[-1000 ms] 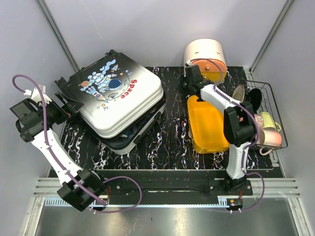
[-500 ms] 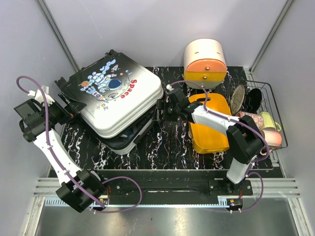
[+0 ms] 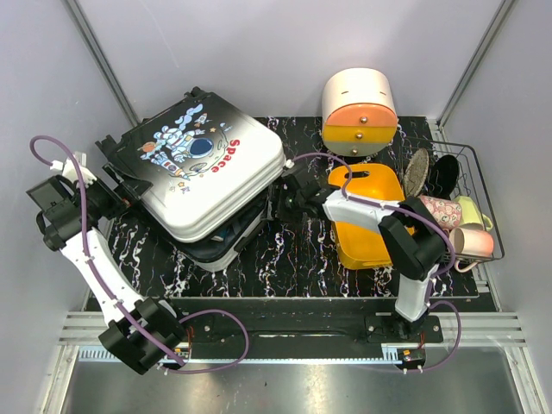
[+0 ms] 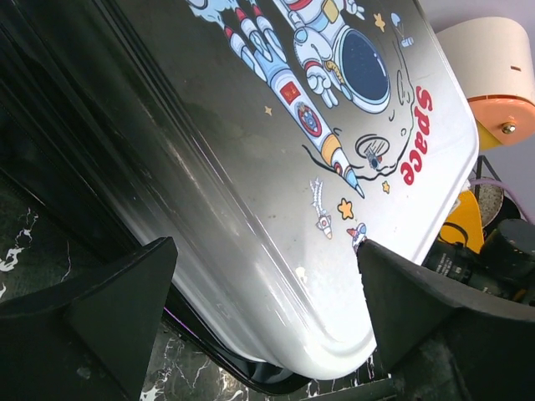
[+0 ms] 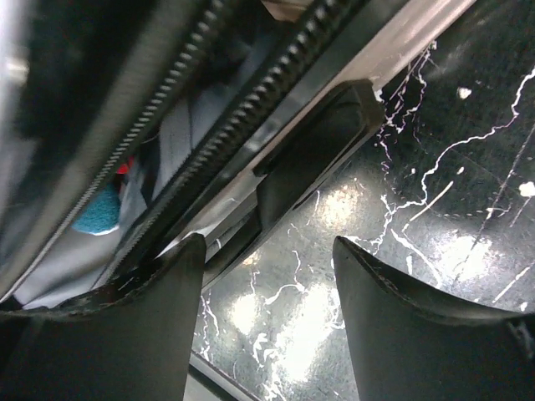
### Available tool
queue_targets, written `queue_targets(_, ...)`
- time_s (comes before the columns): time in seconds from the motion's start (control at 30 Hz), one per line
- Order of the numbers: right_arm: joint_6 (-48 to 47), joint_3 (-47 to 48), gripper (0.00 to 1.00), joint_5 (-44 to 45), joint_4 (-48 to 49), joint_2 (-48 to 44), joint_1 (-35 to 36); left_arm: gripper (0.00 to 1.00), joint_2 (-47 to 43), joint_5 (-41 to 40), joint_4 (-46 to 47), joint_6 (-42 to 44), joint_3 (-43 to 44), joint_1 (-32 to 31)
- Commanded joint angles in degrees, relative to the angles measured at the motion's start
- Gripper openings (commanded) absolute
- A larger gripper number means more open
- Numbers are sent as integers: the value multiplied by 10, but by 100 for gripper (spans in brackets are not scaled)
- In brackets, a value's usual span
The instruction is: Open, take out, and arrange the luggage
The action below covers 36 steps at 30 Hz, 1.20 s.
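Finding: the luggage (image 3: 207,177) lies left of centre in the overhead view on the black marbled mat (image 3: 302,250). Its astronaut print faces up and its halves are parted along the right edge. My right gripper (image 3: 282,197), fingers spread, sits at that edge. Its wrist view shows zipper teeth (image 5: 251,109), grey lining (image 5: 180,146) and a blue item (image 5: 96,217) in the gap. My left gripper (image 3: 125,191), also spread, flanks the shell's left corner; contact cannot be confirmed. An orange tray (image 3: 371,233) lies right of centre.

A robot lab booth; bare grey walls (image 3: 259,43), aluminium rail (image 3: 504,328), black marble-print mat (image 3: 297,259).
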Motion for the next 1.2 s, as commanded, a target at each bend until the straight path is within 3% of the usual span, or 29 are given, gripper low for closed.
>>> queue_targets(0.0,22,10,70,37,28,20,13,95,-7,2,34,-7,-11,-2)
queue_targets(0.13,5,27,51,82,-1,36,5,95,-9,1,34,-4,-19,-3)
queue_targets(0.23,-4,60,27,81,-32,52,-41,95,-9,1,34,1,-28,-3)
queue_targets(0.27,-6,71,18,75,-40,58,-56,95,-8,1,37,0,-32,-4)
queue_targets(0.3,-10,83,0,70,-58,64,-70,95,-5,2,39,-2,-35,-5)
queue_targets(0.47,-54,147,0,73,-68,90,-151,95,4,4,54,-11,-51,-11)
queue_targets(0.77,-142,303,0,148,-90,150,-197,95,13,-20,83,-32,-34,-33)
queue_targets(0.83,-151,327,0,121,-87,157,-205,96,21,-19,94,-35,-13,-31)
queue_targets(0.87,-154,332,5,110,-87,156,-206,97,23,-12,97,-34,-6,-30)
queue_targets(0.97,-165,326,35,43,-67,133,-205,99,53,15,88,-12,39,-29)
queue_targets(1.0,-167,312,52,25,-46,124,-205,99,75,23,83,6,52,-28)
queue_targets(1.1,-174,284,74,-31,-17,88,-204,99,122,48,62,31,98,-27)
queue_targets(1.17,-183,268,79,-60,-2,62,-205,99,144,79,56,42,122,-25)
